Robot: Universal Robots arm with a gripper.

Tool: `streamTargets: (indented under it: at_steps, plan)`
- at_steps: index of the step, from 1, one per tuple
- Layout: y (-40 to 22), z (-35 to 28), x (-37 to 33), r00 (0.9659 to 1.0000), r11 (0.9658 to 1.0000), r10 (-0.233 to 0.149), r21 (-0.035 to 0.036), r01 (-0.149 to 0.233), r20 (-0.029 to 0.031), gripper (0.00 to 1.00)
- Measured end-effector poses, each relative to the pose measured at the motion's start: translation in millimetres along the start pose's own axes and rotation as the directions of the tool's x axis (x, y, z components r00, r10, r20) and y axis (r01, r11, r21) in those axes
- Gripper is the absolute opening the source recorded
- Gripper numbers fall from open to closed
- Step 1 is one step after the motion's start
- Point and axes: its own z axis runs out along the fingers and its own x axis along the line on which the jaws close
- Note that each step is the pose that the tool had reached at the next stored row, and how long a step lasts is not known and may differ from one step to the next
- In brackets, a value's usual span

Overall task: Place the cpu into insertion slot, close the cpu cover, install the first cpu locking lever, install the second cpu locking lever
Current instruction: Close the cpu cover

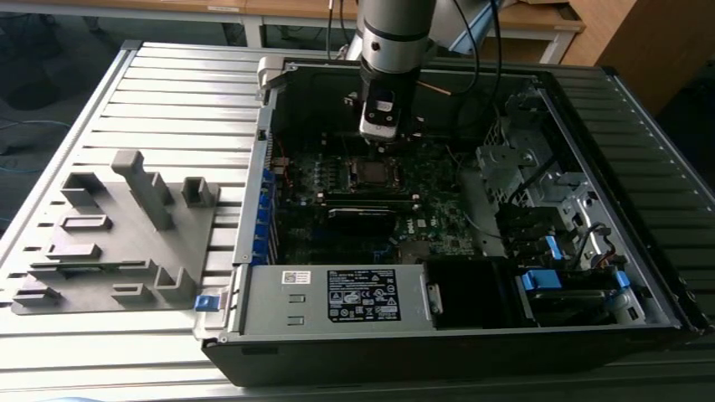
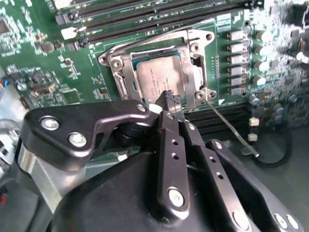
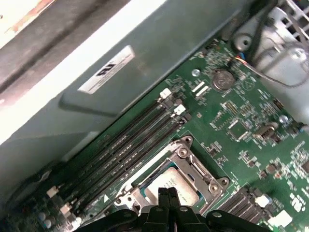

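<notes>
The cpu (image 2: 155, 79) lies flat in the insertion slot (image 1: 372, 172) on the green board, its dull silver top facing up. The silver cpu cover (image 2: 126, 77) lies down around it as a frame; the cpu (image 3: 177, 186) and cpu cover (image 3: 195, 166) also appear in the first wrist view. One thin wire locking lever (image 2: 231, 126) sticks out free from a corner of the slot. My gripper (image 2: 170, 99) is shut with nothing in it, its tips just over the edge of the chip. In the exterior view my gripper (image 1: 380, 141) hangs inside the open case above the slot.
Long black memory slots (image 2: 145, 19) run beside the socket. A power supply (image 1: 335, 297) fills the case's near side, and a metal drive cage (image 1: 525, 184) with cables stands at the exterior view's right. A grey fixture plate (image 1: 112, 234) lies at the left.
</notes>
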Motion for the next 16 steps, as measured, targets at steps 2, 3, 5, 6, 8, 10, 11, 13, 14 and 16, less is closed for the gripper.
streamTargets:
  at_steps: [2,3,5,6,8,10,11,13,14,16]
  plan:
    - [0.0,0.0,0.0,0.9994,0.9994,-0.036,0.0004,0.036,-0.0016,0.11]
    - [0.0,0.1,0.0,0.9985,0.9986,-0.054,0.0006,0.054,-0.0025,0.11]
    - [0.0,0.1,0.0,0.9959,0.9959,-0.091,0.001,0.091,-0.0042,0.11]
    - [0.0,0.1,0.0,0.9941,0.9941,-0.109,0.0011,0.109,-0.005,0.11]
    - [0.0,0.2,0.0,0.9895,0.9896,-0.144,0.0014,0.144,-0.0067,0.11]
    - [0.0,0.3,0.0,0.9837,0.9837,-0.18,0.0015,0.18,-0.0084,0.11]
    - [0.0,0.4,0.0,0.9803,0.9803,-0.197,0.0016,0.197,-0.0093,0.11]
    - [-0.1,0.6,0.0,0.9722,0.9722,-0.234,0.0016,0.234,-0.011,0.11]
    - [0.0,0.7,0.0,0.9678,0.9679,-0.251,0.0016,0.252,-0.0119,0.11]
    - [-0.1,1.1,0.0,0.9581,0.9582,-0.286,0.0015,0.286,-0.0136,0.11]
